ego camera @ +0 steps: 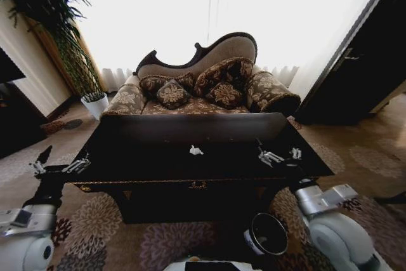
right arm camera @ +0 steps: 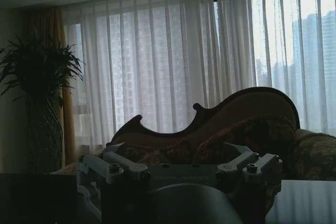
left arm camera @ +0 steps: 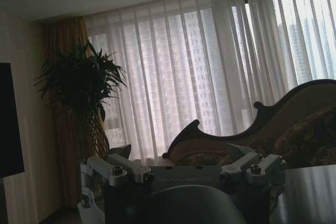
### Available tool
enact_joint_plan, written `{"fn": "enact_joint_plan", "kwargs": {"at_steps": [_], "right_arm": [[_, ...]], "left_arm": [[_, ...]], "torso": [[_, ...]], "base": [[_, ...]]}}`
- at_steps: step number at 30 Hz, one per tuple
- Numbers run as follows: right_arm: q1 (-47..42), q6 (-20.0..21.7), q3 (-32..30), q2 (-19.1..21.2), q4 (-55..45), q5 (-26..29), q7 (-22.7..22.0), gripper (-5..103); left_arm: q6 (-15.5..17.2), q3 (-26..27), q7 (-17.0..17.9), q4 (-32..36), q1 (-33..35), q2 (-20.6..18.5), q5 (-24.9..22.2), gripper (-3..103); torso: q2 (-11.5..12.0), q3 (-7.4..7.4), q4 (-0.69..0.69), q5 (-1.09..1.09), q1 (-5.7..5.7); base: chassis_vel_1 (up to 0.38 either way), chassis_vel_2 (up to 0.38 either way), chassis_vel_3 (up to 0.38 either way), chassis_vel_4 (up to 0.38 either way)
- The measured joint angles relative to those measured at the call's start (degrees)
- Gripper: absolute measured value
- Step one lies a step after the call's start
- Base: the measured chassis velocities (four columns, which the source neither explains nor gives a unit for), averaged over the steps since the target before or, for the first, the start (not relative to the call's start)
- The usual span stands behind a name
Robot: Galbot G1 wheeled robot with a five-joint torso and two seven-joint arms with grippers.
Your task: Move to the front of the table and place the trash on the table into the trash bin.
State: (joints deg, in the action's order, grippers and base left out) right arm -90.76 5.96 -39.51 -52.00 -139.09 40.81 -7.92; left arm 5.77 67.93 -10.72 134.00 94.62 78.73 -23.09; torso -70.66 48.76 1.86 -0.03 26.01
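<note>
The left end effector (ego camera: 60, 167) and the right end effector (ego camera: 279, 155) are held wide open and empty at the surface (ego camera: 152, 160) edges. A white paper bit (ego camera: 196, 150) lies mid-surface; the bin (ego camera: 267, 233) stands below. Approach is judged complete; a reach and grasp are required next.

One desk (ego camera: 158, 157), with one white paper bit (ego camera: 196, 150) at its middle; one white trash bin (ego camera: 267, 235) on the near floor; one sofa (ego camera: 203, 87) beyond; one potted plant (ego camera: 70, 49) far left; two grippers (ego camera: 60, 167) (ego camera: 279, 155)
</note>
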Motion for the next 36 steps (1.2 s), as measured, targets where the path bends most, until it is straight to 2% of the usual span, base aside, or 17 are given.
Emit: {"fn": "enact_joint_plan", "kwargs": {"at_steps": [2, 6, 7, 9, 11, 13, 14, 16, 17, 20, 25, 28, 36], "right_arm": [[1.26, 0.65, 1.07, 0.57, 0.29, -0.16, -0.27, 100], [11.08, 2.96, 9.9, 7.93, 5.02, -0.39, -3.5, 100], [11.08, 2.96, 9.9, 7.93, 5.02, -0.39, -3.5, 100], [19.82, 3.12, 17.21, 14.39, 9.53, 0.91, -5.39, 100], [28.14, 3.28, 23.02, 19.04, 13.52, 2.84, -6.16, 100], [30.78, 3.39, 24.83, 20.5, 14.99, 3.37, -6.16, 100], [35.76, 3.47, 28.3, 23.49, 17.84, 4.58, -6.13, 100], [41.97, 3.49, 32.8, 26.48, 20.44, 6.97, -5.98, 100], [41.97, 3.49, 32.8, 26.48, 20.44, 6.97, -5.98, 100], [50.71, 4.24, 38.64, 29.57, 21.18, 12.25, -4.93, 100], [53.02, 5.52, 40.78, 32.92, 16.27, 17.99, -1.41, 100], [52.79, 5.6, 41.53, 34.47, 13.25, 18.08, 0.53, 100], [49.65, 6.7, 42.45, 34.54, 7.22, 16.52, -0.18, 100]], "left_arm": [[0.03, -0.01, 0.0, -0.01, 0.05, 0.0, 0.14, 100], [-0.15, 0.27, -0.02, -0.17, 0.87, 0.47, 1.18, 100], [-0.15, 0.27, -0.02, -0.17, 0.87, 0.47, 1.18, 100], [-0.34, 0.64, -0.05, -0.1, 1.47, 1.1, 1.6, 100], [-0.44, 0.87, -0.07, -0.04, 1.73, 1.39, 1.83, 100], [-0.44, 0.88, -0.03, -0.05, 1.73, 1.38, 1.86, 100], [-0.43, 0.63, -0.05, -0.28, 1.52, 1.0, 1.9, 100], [-0.4, 0.23, -0.07, -0.88, 1.27, 0.29, 1.92, 100], [-0.4, 0.23, -0.07, -0.88, 1.27, 0.29, 1.92, 100], [-0.62, 0.42, -0.08, -1.71, 1.15, -0.23, 1.94, 100], [-0.66, 0.56, -0.07, -2.19, 0.9, -0.87, 1.68, 100], [-0.7, 0.43, -0.07, -2.32, 0.84, -0.8, 1.72, 100], [-0.85, -0.16, -0.07, -1.98, 0.93, -0.11, 2.07, 100]], "torso": [[0.0, 0.0, 0.01, 0.0, 0.0], [0.0, 0.0, 0.0, 0.03, 0.0], [0.0, 0.0, 0.0, 0.03, 0.0], [0.0, 0.0, 0.01, 0.03, 0.0], [0.01, 0.01, -0.03, 0.02, 0.0], [0.01, 0.01, -0.04, 0.03, 0.0], [0.01, 0.01, -0.03, 0.02, 0.0], [0.01, 0.01, 0.04, 0.02, 0.01], [0.01, 0.01, 0.04, 0.02, 0.01], [0.01, 0.0, -0.02, 0.02, 0.01], [0.01, 0.0, 0.01, 0.0, 0.0], [0.0, -0.01, 0.0, 0.01, 0.0], [0.01, -0.01, 0.0, 0.02, 0.0]], "base": [[0.0, 0.0, 0.0, 0.0], [0.0, 0.0, 0.0, 0.0], [0.0, 0.0, 0.0, 0.0], [0.0, 0.0, 0.0, 0.0], [0.0, 0.0, 0.0, 0.0], [0.0, 0.0, 0.0, 0.0], [0.0, 0.0, 0.0, 0.0], [0.0, 0.0, 0.0, 0.0], [0.0, 0.0, 0.0, 0.0], [0.0, 0.0, 0.0, 0.0], [0.0, 0.0, 0.0, 0.0], [0.0, 0.0, 0.0, 0.0], [0.0, 0.0, 0.0, 0.0]]}}
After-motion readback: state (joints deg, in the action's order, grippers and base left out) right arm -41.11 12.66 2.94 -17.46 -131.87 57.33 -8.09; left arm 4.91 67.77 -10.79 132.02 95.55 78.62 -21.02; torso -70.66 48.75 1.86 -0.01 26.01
